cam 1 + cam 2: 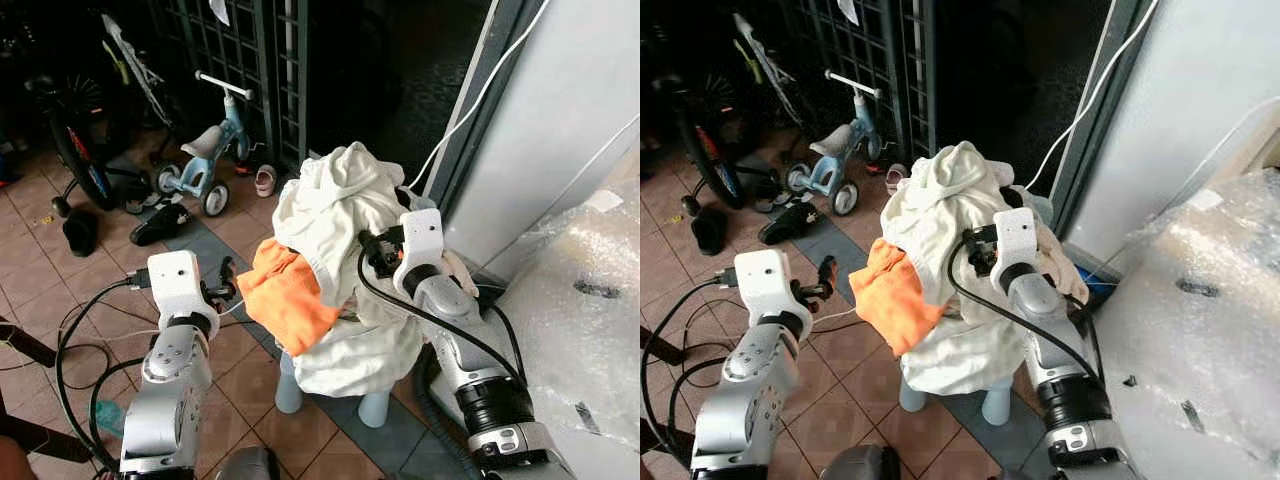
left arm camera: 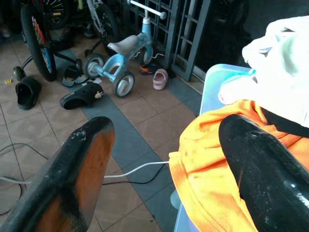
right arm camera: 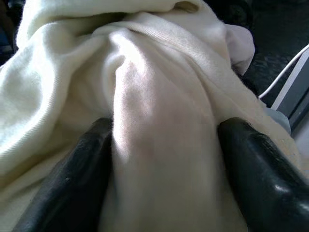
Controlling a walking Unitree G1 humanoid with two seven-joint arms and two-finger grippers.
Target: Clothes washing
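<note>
A home porch: tiled floor point(image 1: 70, 270), child's tricycle point(image 1: 205, 155), bicycle point(image 1: 75, 130), sandals point(image 1: 160, 225), metal grille point(image 1: 250, 60).

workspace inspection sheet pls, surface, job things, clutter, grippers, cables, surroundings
surface: brown tiled floor with a grey strip; a pale blue stool carries the laundry.
job's things: heap of cream clothes on the stool, orange garment hanging off its left side.
clutter: child's blue tricycle, bicycle, black sandals, small pink shoe.
grippers: left gripper open, one finger over the orange garment; right gripper open, fingers pressed into the cream cloth.
cables: black cable looped on the floor, white cable across the tiles, white cable up the wall.
surroundings: dark metal grille, bubble-wrapped bulk on the right.
</note>
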